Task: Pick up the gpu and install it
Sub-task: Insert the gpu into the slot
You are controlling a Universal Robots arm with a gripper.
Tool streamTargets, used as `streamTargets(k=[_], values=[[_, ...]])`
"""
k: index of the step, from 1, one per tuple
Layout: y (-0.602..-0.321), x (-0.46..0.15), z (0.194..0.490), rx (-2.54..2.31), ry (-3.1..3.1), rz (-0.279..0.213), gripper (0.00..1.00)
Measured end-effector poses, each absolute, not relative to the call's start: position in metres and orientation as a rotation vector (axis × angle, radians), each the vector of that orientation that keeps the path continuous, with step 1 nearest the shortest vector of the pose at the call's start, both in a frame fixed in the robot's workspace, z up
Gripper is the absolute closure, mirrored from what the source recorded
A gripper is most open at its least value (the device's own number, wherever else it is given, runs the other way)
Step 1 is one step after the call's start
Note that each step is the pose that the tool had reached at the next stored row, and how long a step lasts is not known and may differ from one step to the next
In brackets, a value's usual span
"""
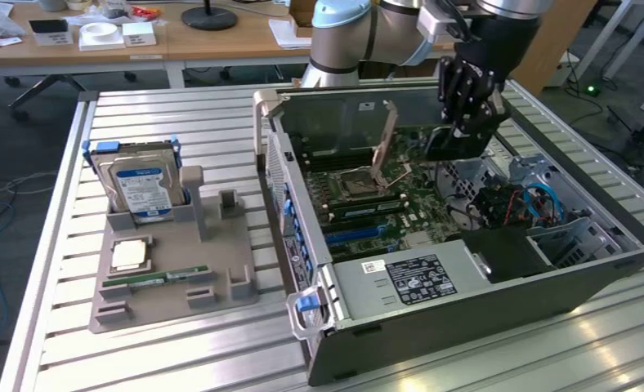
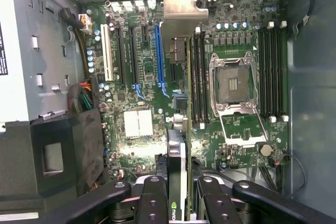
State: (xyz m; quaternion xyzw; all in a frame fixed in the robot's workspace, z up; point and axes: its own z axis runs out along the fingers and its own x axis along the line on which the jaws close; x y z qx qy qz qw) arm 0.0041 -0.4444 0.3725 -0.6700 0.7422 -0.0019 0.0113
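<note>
Between the fingers (image 2: 152, 203) of the gripper (image 2: 181, 199), the gpu (image 2: 177, 148) is clamped edge-on. The jaws stand partly closed, one pad on each flat face, which keeps the card vertical with its connector edge pointing down at the board.

In the exterior view the gripper (image 1: 464, 122) hangs inside the open top of the computer case (image 1: 464, 327), and the gpu (image 1: 453, 145) is hanging below it, above the motherboard (image 1: 393, 204). Judged from both views, the card is not seated — it is held clear of the slots.

Below the card lies the motherboard (image 2: 131, 153). The long blue slot (image 2: 157, 56) runs parallel to the card and appears just beside its line, not directly beneath it. The empty processor socket (image 2: 231, 85) sits farther over, with its latch frame open.

Well apart from the case, toward the exterior view's left, a grey parts tray (image 1: 175, 302) rests on the slatted table (image 1: 191, 351). It holds a hard drive (image 1: 142, 192) upright in a slot and a memory stick (image 1: 153, 280) standing on its long edge — each part in its own holder, ready to be gripped.
</note>
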Motion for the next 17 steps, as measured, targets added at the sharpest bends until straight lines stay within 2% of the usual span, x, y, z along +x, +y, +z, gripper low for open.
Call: streamTargets(k=[17], values=[[-0.449, -0.010, 0.365, -2.092, 2.313, -0.005, 0.73]])
